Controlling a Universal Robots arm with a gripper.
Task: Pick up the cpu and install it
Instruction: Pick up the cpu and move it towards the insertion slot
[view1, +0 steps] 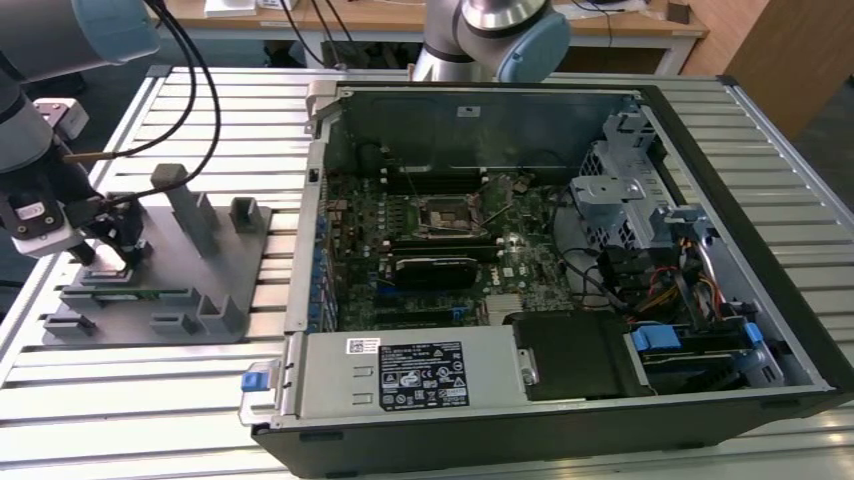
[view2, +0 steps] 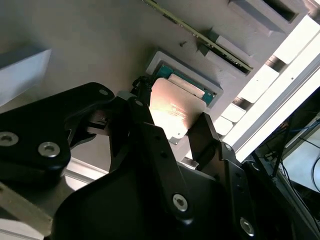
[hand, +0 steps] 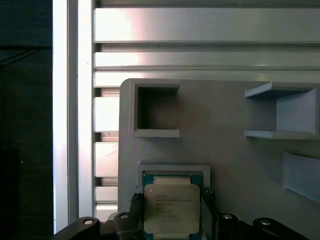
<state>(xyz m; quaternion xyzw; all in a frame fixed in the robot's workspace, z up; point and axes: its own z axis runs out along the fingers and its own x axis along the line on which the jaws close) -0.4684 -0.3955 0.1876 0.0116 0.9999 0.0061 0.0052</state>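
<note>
The cpu (hand: 171, 210) sits between my fingers (view2: 142, 117), silver lid up, still in its pocket (hand: 172, 169) in the grey fixture (view1: 214, 260). In the second wrist view it looks slightly tilted but still in the pocket, so I judge it is not yet lifted off its seat, though I cannot be sure. My gripper (view1: 120, 258) is closed on it, one finger against each of two opposite edges and nothing pressing on the lid.

In the exterior view I am at nine o'clock of the open case (view1: 481, 110), with the fixture under me on the slatted table (view1: 134, 400). The socket (view1: 445, 212) is well apart, at about three o'clock from me, in the middle of the board.

The step in hand is the pick-up. To do it well I want the squeeze only firm enough to stop slipping, since the thin rim is all I have. The tilt matters: a corner could catch on the pocket wall, so the lift should go straight up, slowly, until the whole chip is above the rim. The chip should sit level and centred between the fingers, because any skew here would carry over to the seating.
</note>
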